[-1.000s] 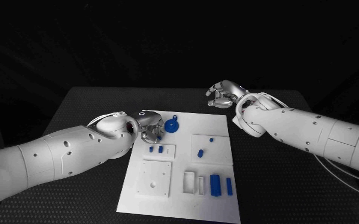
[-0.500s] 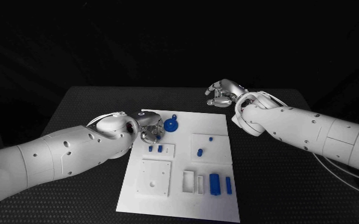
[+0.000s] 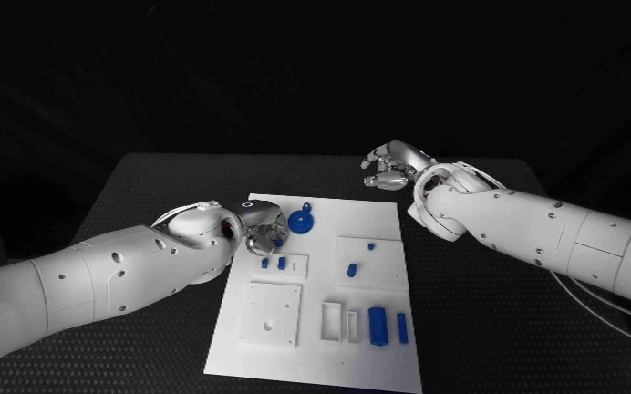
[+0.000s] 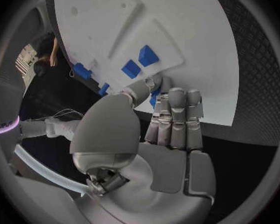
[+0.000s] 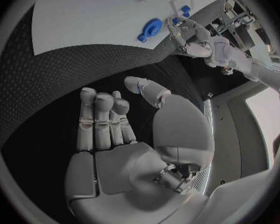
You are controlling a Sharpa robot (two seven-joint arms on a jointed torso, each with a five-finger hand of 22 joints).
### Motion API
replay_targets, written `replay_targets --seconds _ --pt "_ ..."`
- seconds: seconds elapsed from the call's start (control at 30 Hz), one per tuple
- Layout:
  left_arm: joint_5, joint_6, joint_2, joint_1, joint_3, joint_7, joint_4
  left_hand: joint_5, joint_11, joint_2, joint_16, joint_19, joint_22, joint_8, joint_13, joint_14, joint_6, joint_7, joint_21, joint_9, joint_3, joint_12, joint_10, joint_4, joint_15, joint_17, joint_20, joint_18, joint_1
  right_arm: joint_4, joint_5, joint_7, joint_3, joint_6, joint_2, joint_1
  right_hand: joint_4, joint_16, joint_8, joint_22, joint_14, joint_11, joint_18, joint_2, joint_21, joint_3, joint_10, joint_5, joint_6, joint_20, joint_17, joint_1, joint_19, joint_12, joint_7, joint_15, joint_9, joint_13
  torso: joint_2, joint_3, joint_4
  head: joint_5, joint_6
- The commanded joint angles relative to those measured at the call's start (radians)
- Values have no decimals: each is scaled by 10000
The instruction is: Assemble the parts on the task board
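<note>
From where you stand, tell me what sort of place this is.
Probably a robot test bench in a lab. A white task board with small blue parts lies on a black table against a dark backdrop, and two white arms reach in, the left robot hand over the board.

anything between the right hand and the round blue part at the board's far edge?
Nothing visible. The right hand hovers over bare table beyond the task board holding nothing; the round blue part lies on the board's far-left area. Only open mat and board lie between. The left hand sits right beside that part.
</note>
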Motion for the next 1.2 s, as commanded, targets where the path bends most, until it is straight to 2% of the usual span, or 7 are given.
replay_targets --seconds 0.03,0.3,0.57,0.97,1.1,1.2 --pt "79 93 12 -30 -17 4 22 5 -5 -121 46 -22 141 -39 7 -81 -74 -19 -38 -12 -24 -11 -69 -11 -22 10 -478 59 -32 10 -93 86 3 70 0 -3 -41 35 40 14 -27 61 162 69 -34 -18 -960 65 64 33 -12 25 15 61 24 -53 -11 -13 3 -1 0 -2 5" --pt "79 192 -2 -30 -16 -80 11 -4 4 -219 90 -32 159 -190 -1 -93 -417 -66 -41 -75 -30 -37 -64 -28 -12 29 -459 76 44 11 -93 87 3 68 -4 -3 -44 34 39 15 -28 61 162 67 -36 -18 -962 66 60 33 -14 26 14 61 25 -52 -13 -16 5 -1 -5 0 23" --pt "31 119 -107 -31 -12 -88 -30 26 2 -205 120 -31 168 -157 -2 -103 -406 -51 -36 -59 13 -47 -54 -63 -15 42 -459 89 166 34 -94 121 2 87 -34 -4 -48 34 38 17 -30 62 162 64 -39 -18 -965 65 56 33 -15 27 13 62 26 -51 -15 -20 4 -2 0 2 42" --pt "-56 -118 -322 -29 40 -62 -359 55 20 -266 145 -35 177 -82 -10 -128 -349 -26 -30 -31 111 -78 -72 -146 2 47 -445 99 374 119 -90 333 1 223 -161 -11 -96 10 30 23 -75 73 162 10 -67 -45 -1013 1 27 43 -30 34 -22 47 37 -41 -27 -45 2 -3 -2 -19 103" --pt "-42 -349 -376 -29 86 20 -530 64 27 -269 156 -30 177 -48 -13 -125 -308 -16 -26 -18 154 -88 -81 -164 8 49 -441 103 441 190 31 587 1 426 -263 -34 -173 -87 44 23 -221 91 162 16 -167 -137 -1144 -275 19 101 -87 11 -164 -31 51 -17 -34 -121 4 -4 1 -34 128" --pt "121 -631 -410 -28 197 74 -636 75 57 -270 156 -29 177 8 -31 -137 -231 24 -25 2 180 -133 -153 -134 36 45 -424 101 441 321 33 835 0 583 -381 -77 -273 -271 69 15 -404 101 162 91 -309 -256 -1258 -689 17 194 -222 -14 -362 -253 59 -1 -33 -336 2 -6 5 -48 147"
